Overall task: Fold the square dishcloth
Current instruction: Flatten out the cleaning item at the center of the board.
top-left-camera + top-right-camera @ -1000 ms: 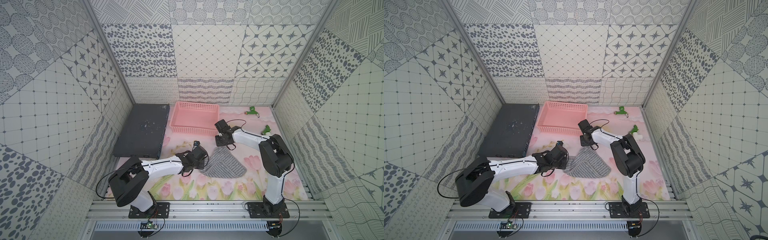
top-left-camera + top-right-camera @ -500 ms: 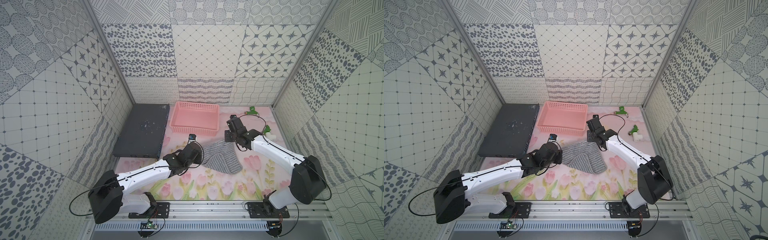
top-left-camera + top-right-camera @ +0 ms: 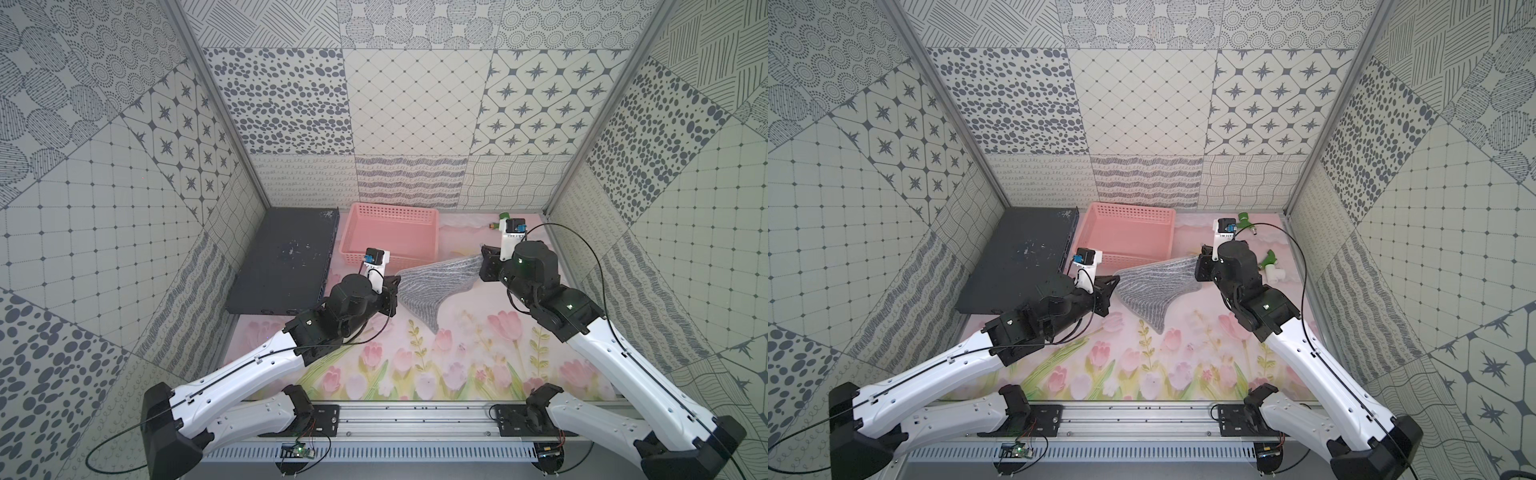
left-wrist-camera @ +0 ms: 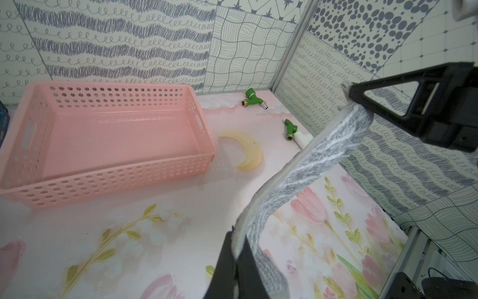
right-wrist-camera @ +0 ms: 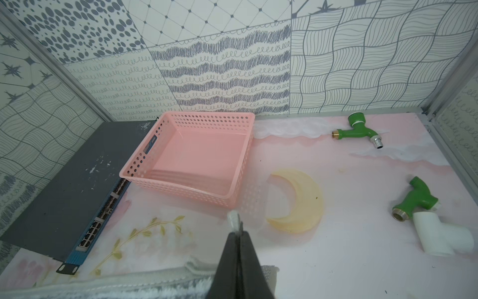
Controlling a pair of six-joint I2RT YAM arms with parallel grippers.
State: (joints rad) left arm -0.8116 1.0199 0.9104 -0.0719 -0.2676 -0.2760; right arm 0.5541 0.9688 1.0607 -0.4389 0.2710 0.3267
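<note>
Left end effector (image 3: 1114, 281): clenched on one corner of the square dishcloth (image 3: 1152, 286), the hem pinched between black fingers (image 4: 227, 261). Right end effector (image 3: 1200, 254): likewise clamped, gripping the neighbouring corner at the far end of the same hem. Square dishcloth: lifted and spread between the two arms in front of the pink basket (image 4: 116, 178), its upper edge fairly taut, the free part drooping to a point toward the near side; whether that point touches the bench (image 3: 457, 365) cannot be told. Surroundings: dark flat unit (image 3: 282, 262) on the basket's left, green tap fittings (image 5: 357, 132) near the right wall, well apart from the cloth. Step in hand, as judged: spreading the cloth before the first fold. Handling note: both grips should hold firm and level, the hem kept straight without overstretching. The hanging half wants to meet open bench first, clear of the basket. The held edge then travels over to the opposite edge, corners matched before release.
</note>
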